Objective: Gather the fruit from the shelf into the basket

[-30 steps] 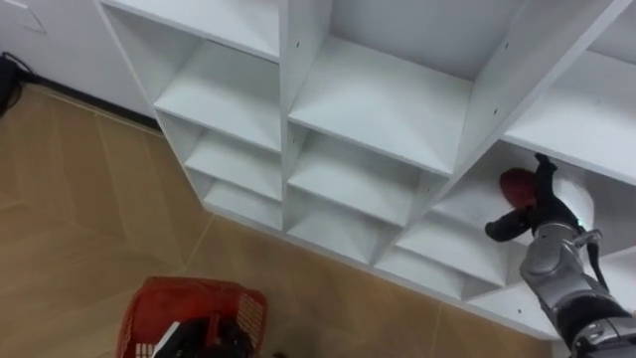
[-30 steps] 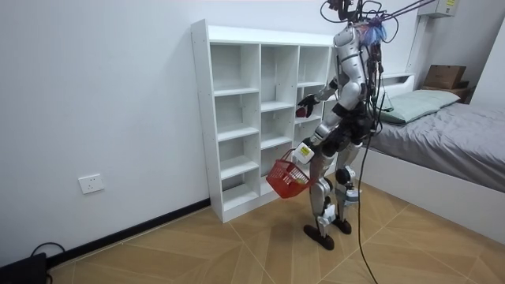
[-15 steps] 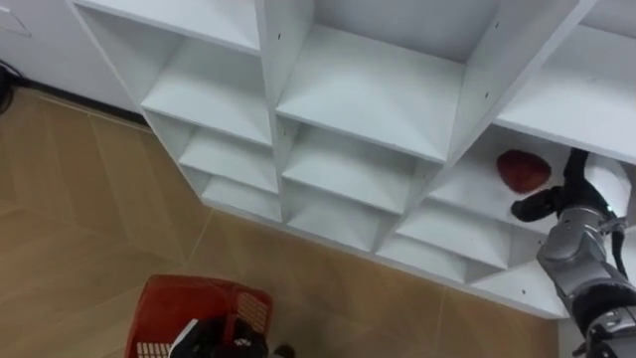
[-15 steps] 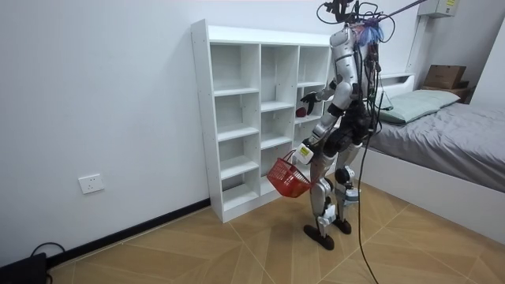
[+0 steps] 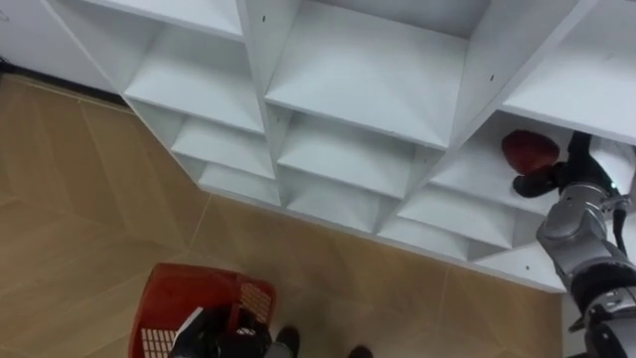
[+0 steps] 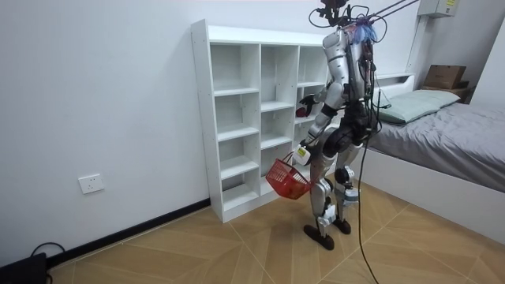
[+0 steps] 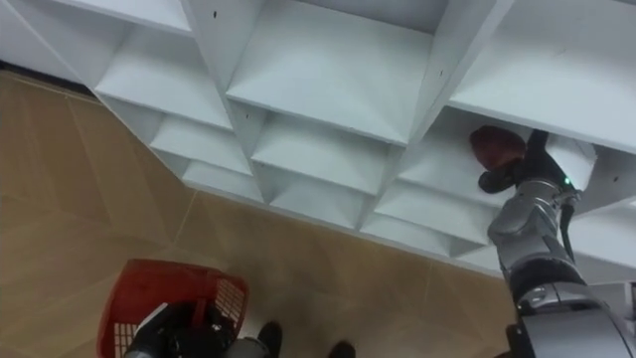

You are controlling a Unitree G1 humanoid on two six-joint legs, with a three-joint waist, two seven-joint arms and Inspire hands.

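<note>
Fingers (image 5: 579,149) of our right hand (image 5: 571,177) stand spread and upright just to the right of the red fruit (image 5: 528,150), with the thumb (image 5: 530,185) stretched out low along its near side. The hand is open around the fruit, not closed on it, and we cannot tell whether any finger touches it yet. The fruit sits on a shelf in the right-hand column of the white closet (image 5: 358,89), toward the front of its compartment.

We judge the step to be the grasp itself. To do it well, we should push the palm a little deeper so the fruit sits between thumb and fingers. Then we close evenly, so it is not nudged back into the compartment, and lift before drawing out past the shelf edge.

Our left hand (image 5: 221,338) is curled on the handle of the red basket (image 5: 164,298), low at our side, ready for the fruit.
</note>
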